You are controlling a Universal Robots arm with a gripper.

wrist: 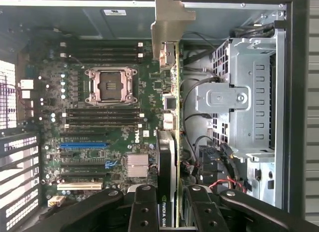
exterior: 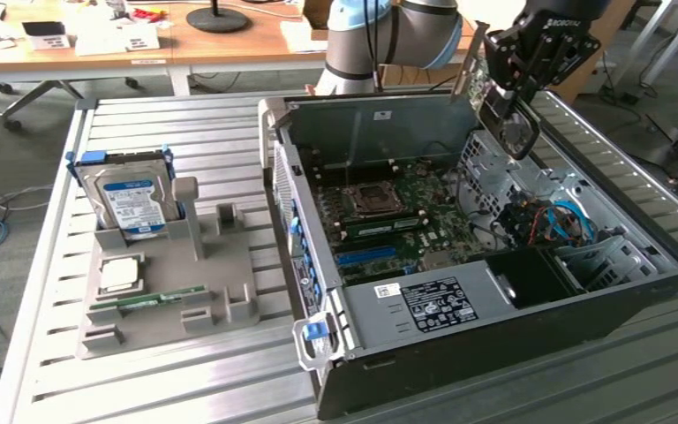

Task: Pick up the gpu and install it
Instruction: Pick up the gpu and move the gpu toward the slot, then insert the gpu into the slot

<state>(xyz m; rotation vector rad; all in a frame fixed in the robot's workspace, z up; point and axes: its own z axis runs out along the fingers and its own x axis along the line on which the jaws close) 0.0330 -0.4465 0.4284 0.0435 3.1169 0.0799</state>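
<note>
My gripper [exterior: 525, 84] hangs above the far right corner of the open computer case [exterior: 457, 309] in the exterior view, shut on the gpu [exterior: 514, 124]. The card hangs edge-down over the case interior, its silver end bracket [exterior: 471, 75] pointing towards the case's back wall. In the wrist view the gpu [wrist: 169, 122] shows edge-on between my fingers [wrist: 144, 209], with the bracket [wrist: 167, 22] at its far end. It is held above the motherboard [wrist: 109, 117], to one side of the blue slot [wrist: 82, 144] and apart from it.
A grey fixture [exterior: 162, 309] at the exterior view's left holds a blue-and-white hard drive [exterior: 133, 199], a processor [exterior: 119, 272] and a green memory stick [exterior: 162, 299]. A metal drive cage [wrist: 239, 102] and loose cables [wrist: 219, 167] lie close beside the card. A wooden desk [exterior: 198, 40] stands behind.
</note>
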